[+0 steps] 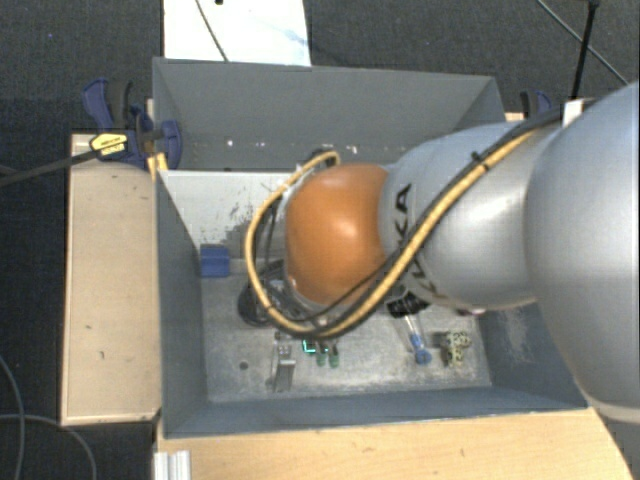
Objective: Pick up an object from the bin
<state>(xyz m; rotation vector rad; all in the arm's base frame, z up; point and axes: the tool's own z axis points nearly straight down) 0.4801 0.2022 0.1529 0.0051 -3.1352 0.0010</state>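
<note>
My gripper [300, 352] sticks out from under the arm's orange cover, low over the bin floor at front centre-left. A dark round thing [248, 308] lies just to its left, partly hidden by the cables. A small blue block [213, 260] rests further left against the bin's left wall. To the right of the gripper lie a thin stick with a blue tip [418, 348] and a small pale speckled piece [458, 346]. I see nothing held in the gripper.
The arm comes in from the right and covers the bin's middle and right side, with a yellow cable looped around the orange cover. Bare grey floor shows along the front and in the front left corner.
</note>
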